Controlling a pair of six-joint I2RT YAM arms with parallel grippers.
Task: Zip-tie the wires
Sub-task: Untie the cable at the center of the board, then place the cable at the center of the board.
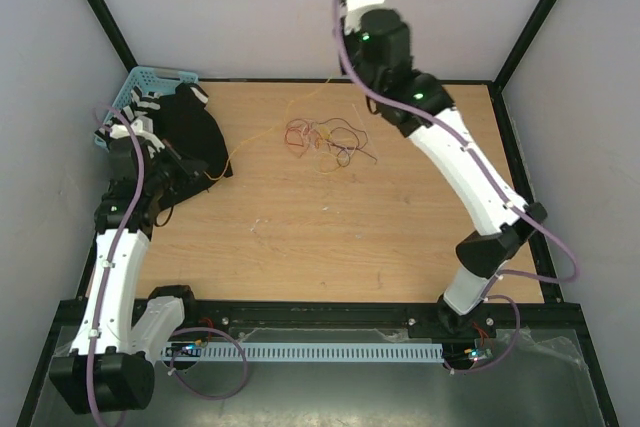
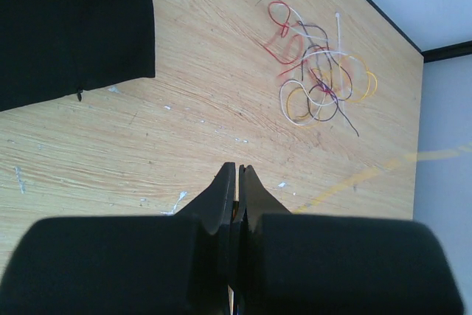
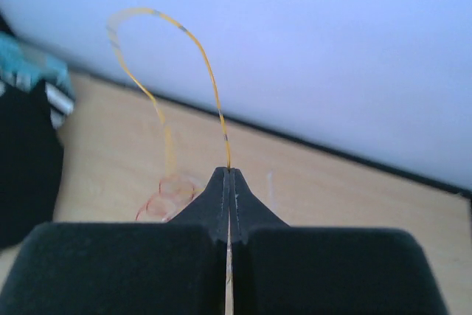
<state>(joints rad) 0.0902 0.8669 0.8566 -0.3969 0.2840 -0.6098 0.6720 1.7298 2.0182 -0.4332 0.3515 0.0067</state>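
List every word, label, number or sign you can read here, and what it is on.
None can be read.
The table, blue basket, black pouch, wires, left arm and right arm carry no legible text.
The small boards at the arm bases are too small to tell.

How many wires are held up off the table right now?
1: an orange-yellow strand, pinched in the shut right gripper, arcs upward. The other wires lie tangled on the table. The shut left gripper may hide a strand end; can't tell.
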